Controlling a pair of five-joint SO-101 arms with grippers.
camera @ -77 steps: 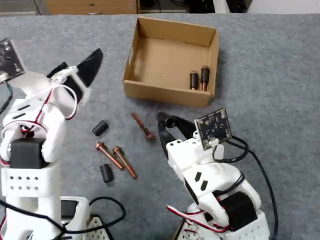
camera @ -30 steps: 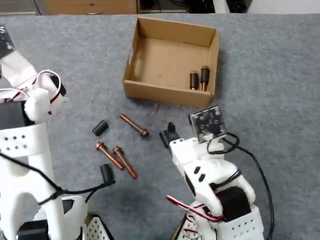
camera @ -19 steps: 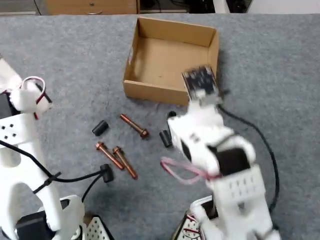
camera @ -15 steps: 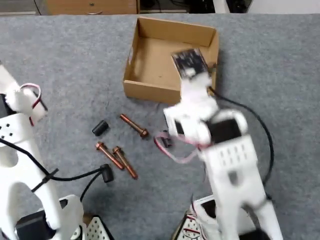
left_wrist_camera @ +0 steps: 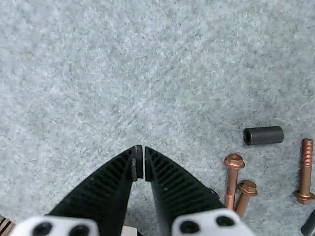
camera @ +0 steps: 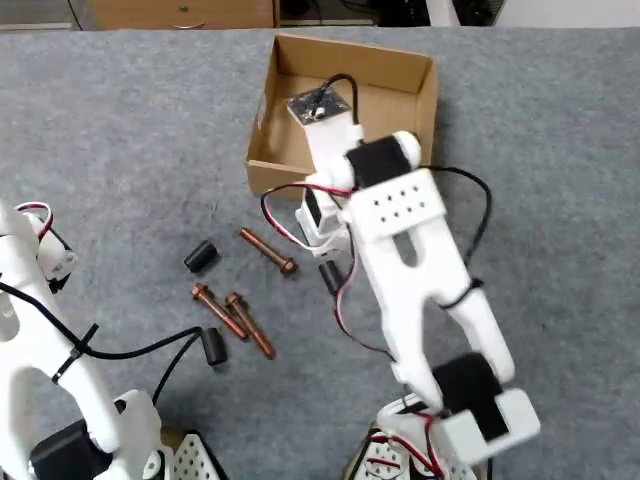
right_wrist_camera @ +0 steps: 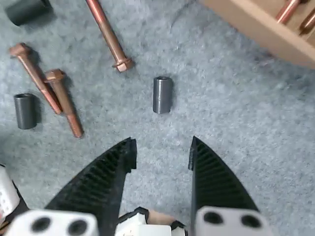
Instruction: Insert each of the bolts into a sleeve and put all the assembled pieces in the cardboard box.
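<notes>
Three copper bolts lie loose on the grey mat: one (camera: 267, 250) alone and two (camera: 215, 308) (camera: 248, 323) side by side. Three black sleeves (camera: 200, 255) (camera: 213, 346) (camera: 330, 277) lie among them. My right gripper (right_wrist_camera: 161, 147) hangs open and holds nothing, a short way back from one sleeve (right_wrist_camera: 162, 94), with the lone bolt (right_wrist_camera: 108, 34) beyond. The right arm (camera: 400, 230) stretches over the cardboard box's (camera: 350, 50) front wall. Two copper ends (right_wrist_camera: 288, 10) show inside the box. My left gripper (left_wrist_camera: 139, 162) is shut on nothing over bare mat, apart from a sleeve (left_wrist_camera: 263, 135) and bolts (left_wrist_camera: 231, 179).
The left arm (camera: 30, 300) stands at the mat's left edge with a black cable (camera: 150, 350) trailing toward the near sleeve. Open mat lies left and right of the box. A wooden cabinet (camera: 180, 12) runs along the far edge.
The right arm has turned its gripper downward and lowered it a little, and a sleeve lies free near it. The left arm drew back to the left edge.
</notes>
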